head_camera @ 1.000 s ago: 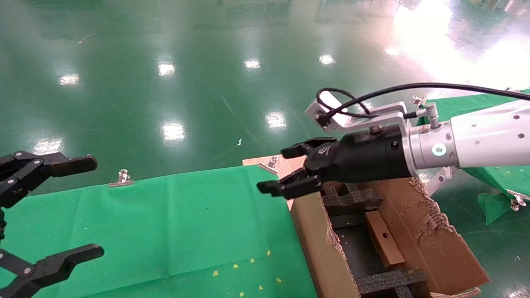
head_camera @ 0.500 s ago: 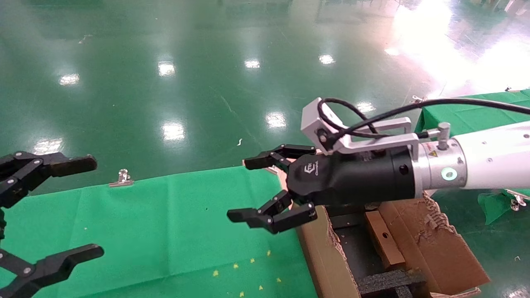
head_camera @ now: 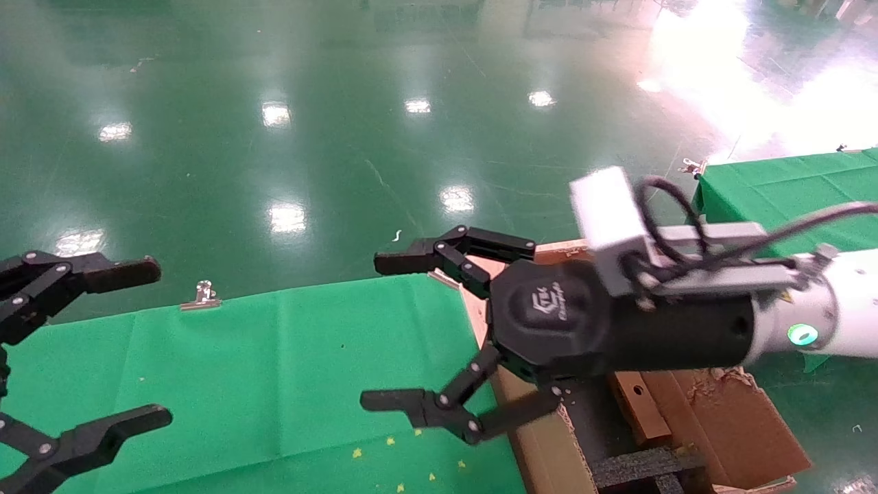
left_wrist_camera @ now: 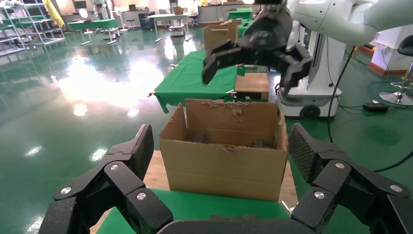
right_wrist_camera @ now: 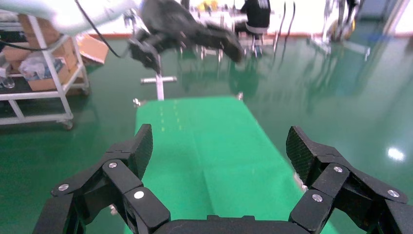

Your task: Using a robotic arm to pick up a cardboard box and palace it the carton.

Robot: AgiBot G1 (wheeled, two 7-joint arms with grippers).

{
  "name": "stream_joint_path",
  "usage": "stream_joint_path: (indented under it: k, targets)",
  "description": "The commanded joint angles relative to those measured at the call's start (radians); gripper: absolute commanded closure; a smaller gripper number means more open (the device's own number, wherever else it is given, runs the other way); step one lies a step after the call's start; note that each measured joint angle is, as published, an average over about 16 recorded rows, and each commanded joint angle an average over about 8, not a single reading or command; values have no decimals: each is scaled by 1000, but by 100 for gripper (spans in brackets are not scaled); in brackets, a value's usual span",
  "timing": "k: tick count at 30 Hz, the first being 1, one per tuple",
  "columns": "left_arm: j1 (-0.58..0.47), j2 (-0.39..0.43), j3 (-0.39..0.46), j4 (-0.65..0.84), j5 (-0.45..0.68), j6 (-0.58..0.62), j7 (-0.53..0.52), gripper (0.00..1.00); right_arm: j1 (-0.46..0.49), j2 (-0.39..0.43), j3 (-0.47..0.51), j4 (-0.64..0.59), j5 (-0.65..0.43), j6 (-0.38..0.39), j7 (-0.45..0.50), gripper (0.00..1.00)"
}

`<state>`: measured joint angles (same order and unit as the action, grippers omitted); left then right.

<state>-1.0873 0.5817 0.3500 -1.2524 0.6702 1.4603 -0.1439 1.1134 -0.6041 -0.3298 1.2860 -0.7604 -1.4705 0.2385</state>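
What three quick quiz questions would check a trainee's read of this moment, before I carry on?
1. True or false: the right pincer is shut on the cardboard box.
2. Where does the cardboard box lie? A) on the green cloth B) inside the carton C) on the floor
3. Fill in: the left pincer, at the cloth's left edge, is ____.

Key:
1. False: it is open and empty, over the cloth's edge beside the carton.
2. B
3. open

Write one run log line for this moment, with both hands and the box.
right hand: open, empty, over green table edge | left hand: open, parked | cardboard box: inside carton
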Motion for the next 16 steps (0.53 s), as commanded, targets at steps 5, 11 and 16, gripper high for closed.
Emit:
stream_joint_path:
  k: [5, 11, 16]
  targets:
    - [0, 0, 0, 0, 0, 0, 0, 0, -61, -11, 79, -2, 47, -39, -68, 0]
    - [0, 0, 0, 0, 0, 0, 0, 0, -64, -12, 82, -3, 51, -41, -68, 0]
    - [0, 0, 0, 0, 0, 0, 0, 0, -57, -11, 73, -3, 45, -37, -63, 0]
